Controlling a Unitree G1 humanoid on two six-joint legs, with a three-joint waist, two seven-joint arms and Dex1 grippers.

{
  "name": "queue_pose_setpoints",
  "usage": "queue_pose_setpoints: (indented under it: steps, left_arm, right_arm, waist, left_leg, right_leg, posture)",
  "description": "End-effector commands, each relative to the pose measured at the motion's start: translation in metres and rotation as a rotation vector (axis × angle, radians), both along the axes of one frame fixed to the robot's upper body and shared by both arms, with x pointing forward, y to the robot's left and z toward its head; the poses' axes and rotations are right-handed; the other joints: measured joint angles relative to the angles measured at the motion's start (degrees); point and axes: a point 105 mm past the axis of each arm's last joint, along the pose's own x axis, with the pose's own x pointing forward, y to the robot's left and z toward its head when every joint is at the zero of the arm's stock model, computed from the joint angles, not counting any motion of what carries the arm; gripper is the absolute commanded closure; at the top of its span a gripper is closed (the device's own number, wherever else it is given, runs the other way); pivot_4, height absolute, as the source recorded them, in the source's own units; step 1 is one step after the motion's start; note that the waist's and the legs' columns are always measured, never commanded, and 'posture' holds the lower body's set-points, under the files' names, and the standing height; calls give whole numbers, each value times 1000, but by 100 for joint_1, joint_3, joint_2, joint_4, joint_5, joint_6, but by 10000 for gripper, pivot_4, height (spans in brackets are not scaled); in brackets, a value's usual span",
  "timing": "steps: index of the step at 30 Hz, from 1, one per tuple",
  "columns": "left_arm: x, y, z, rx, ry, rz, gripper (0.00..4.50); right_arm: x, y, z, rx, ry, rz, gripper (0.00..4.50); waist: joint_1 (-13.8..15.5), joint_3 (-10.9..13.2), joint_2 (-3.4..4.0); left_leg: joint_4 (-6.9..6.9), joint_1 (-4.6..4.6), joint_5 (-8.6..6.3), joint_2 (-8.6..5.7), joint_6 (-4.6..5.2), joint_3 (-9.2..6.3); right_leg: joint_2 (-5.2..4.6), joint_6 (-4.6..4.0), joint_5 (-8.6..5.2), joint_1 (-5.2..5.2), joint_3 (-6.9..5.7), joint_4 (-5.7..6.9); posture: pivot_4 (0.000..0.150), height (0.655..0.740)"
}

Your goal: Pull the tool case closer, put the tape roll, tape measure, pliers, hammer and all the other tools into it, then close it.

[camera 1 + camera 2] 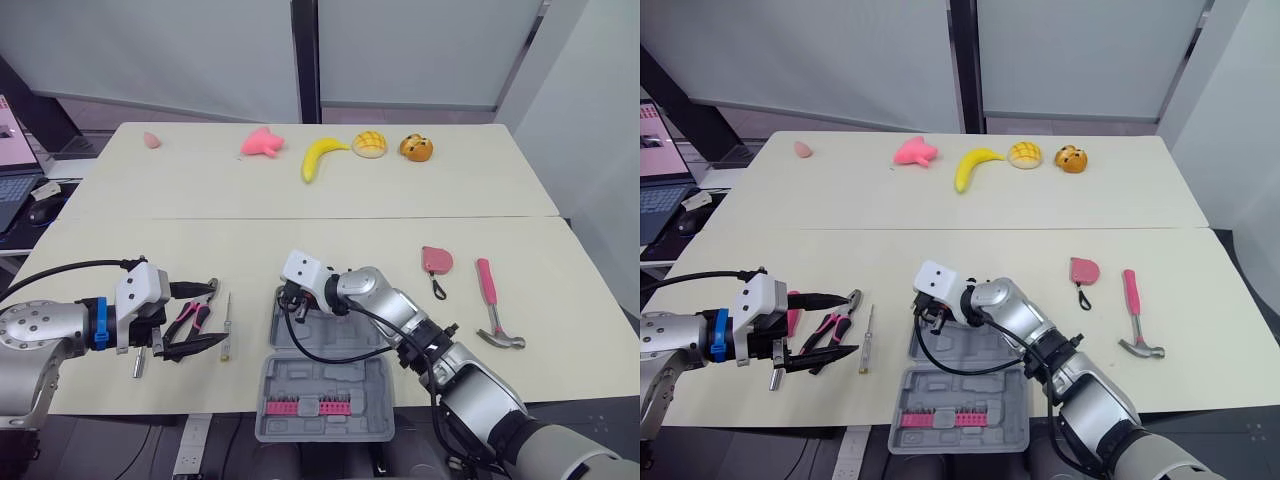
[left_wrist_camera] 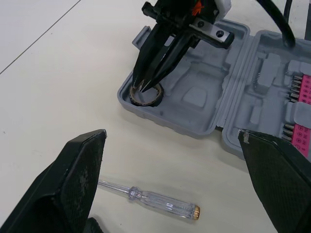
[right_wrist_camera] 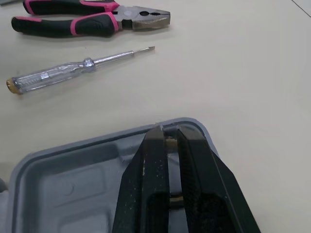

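The right hand [image 2: 142, 87] clamped the tape roll [image 2: 146, 103] by its rim inside a corner of the open tool case [image 2: 194, 130]. The left hand [image 1: 845, 323] (fingers wide apart) hovered by the pliers [image 3: 92, 20].

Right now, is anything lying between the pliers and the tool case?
Yes. The screwdriver lies on the table between the pliers and the tool case, touching neither. The right gripper also reaches into the case's corner, pinching the tape roll.
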Motion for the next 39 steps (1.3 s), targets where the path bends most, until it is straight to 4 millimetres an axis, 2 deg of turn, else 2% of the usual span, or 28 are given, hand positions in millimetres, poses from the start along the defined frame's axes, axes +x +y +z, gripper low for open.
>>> queue_pose_setpoints:
  steps: [1, 7, 10, 12, 15, 19, 22, 25, 27, 28, 29, 34, 35, 37, 39]
  left_arm:
    - [1, 2, 6, 8, -28, 1, 0]
    - [2, 2, 6, 7, -30, 2, 0]
    - [2, 1, 6, 1, -31, 7, 0]
    - [1, 2, 5, -3, -29, 12, 0]
    - [4, 7, 6, -20, -45, 50, 0]
    - [8, 22, 10, -58, -65, 133, 0]
    - [11, 41, 14, -112, -91, 259, 0]
    - [9, 60, 13, -133, -107, 356, 0]
    - [0, 87, 6, -145, -92, 482, 0]
    - [-3, 95, 3, -148, -87, 519, 0]
    - [-10, 107, -2, -140, -76, 567, 0]
    - [-29, 136, -18, -120, -36, 689, 0]
    - [-35, 140, -24, -114, -11, 705, 0]
    - [-45, 145, -34, -105, 34, 726, 0]
    - [-49, 144, -38, -98, 56, 722, 0]
  right_arm:
    - [2, 6, 5, 22, -45, 8, 40565]
    - [1, -1, -23, -55, -10, 1, 40565]
    - [1, -1, -21, -34, -20, 5, 40565]
    - [2, 2, -12, 11, -32, 7, 40565]
    - [5, 4, 16, 123, -54, 2, 40565]
    - [-3, -9, 51, 218, -134, 20, 40565]
    - [-8, -38, 75, 272, -264, -23, 40565]
    - [-14, -68, 86, 264, -302, -82, 40565]
    - [-20, -116, 93, 256, -316, -195, 40565]
    - [-24, -129, 94, 248, -319, -228, 40565]
    - [-30, -153, 92, 214, -325, -277, 40565]
    - [-48, -217, 89, 145, -285, -461, 40565]
    - [-52, -235, 86, 121, -272, -511, 36740]
    - [-63, -271, 77, 58, -238, -591, 32835]
    - [-71, -286, 72, 27, -213, -612, 29130]
  waist:
    - [0, 0, 0]
    - [-2, -1, -2]
    - [-9, -1, -2]
    - [-10, -1, -1]
    - [-6, 0, 1]
    - [1, 0, 1]
    - [44, 0, 0]
    - [52, -1, -1]
    - [56, -1, -1]
    - [58, -1, -2]
    - [59, -1, -2]
    - [59, -2, -4]
    - [51, -1, -3]
    - [61, -3, -4]
    - [64, -3, -6]
  left_leg:
    - [0, 0, 0, 0, 0, 0]
    - [0, 1, 0, 0, 0, 1]
    - [0, 6, 0, 1, 0, 0]
    - [0, 6, 0, 1, 0, 0]
    - [0, 5, 0, 1, 0, 0]
    - [0, -1, 0, 2, 0, -2]
    - [0, -5, 0, 2, 0, -4]
    - [1, -7, 0, 0, -1, -2]
    - [1, -6, 0, 1, -1, -2]
    - [0, -6, 0, 1, -1, -3]
    - [-1, -6, -1, 1, -1, -2]
    - [-2, -2, -1, 3, -1, -2]
    - [-3, 3, -1, 4, -1, -2]
    - [-3, 15, -1, 3, -1, 0]
    - [-4, 28, -2, 2, -3, 10]
  right_leg:
    - [0, 0, 0, 0, 0, 0]
    - [0, 0, 0, 0, 1, 0]
    - [1, 0, 0, 3, 2, 2]
    - [2, -1, 0, 3, 3, 2]
    - [2, -1, 1, 3, 2, 3]
    - [2, -1, 1, -1, 1, 2]
    - [1, -1, 1, -1, -3, -1]
    - [-1, -1, 0, 0, -2, -5]
    - [-1, -1, 0, 0, -2, -4]
    - [-1, -2, -1, 0, -2, -5]
    - [-2, -4, -2, 0, -2, -5]
    - [1, -11, -9, 1, -3, -7]
    - [2, -3, -15, 2, -2, -3]
    - [1, 11, -23, 15, 1, -2]
    - [-3, 3, -31, 28, 8, -10]
  posture:
    - [1500, 7255]
    - [1500, 7255]
    - [1500, 7255]
    - [1500, 7255]
    - [1500, 7255]
    - [1500, 7255]
    - [1500, 7255]
    - [1500, 7255]
    - [1500, 7255]
    - [1500, 7255]
    - [1500, 7255]
    - [1500, 7255]
    - [1500, 7255]
    - [1500, 7255]
    - [1500, 7255]
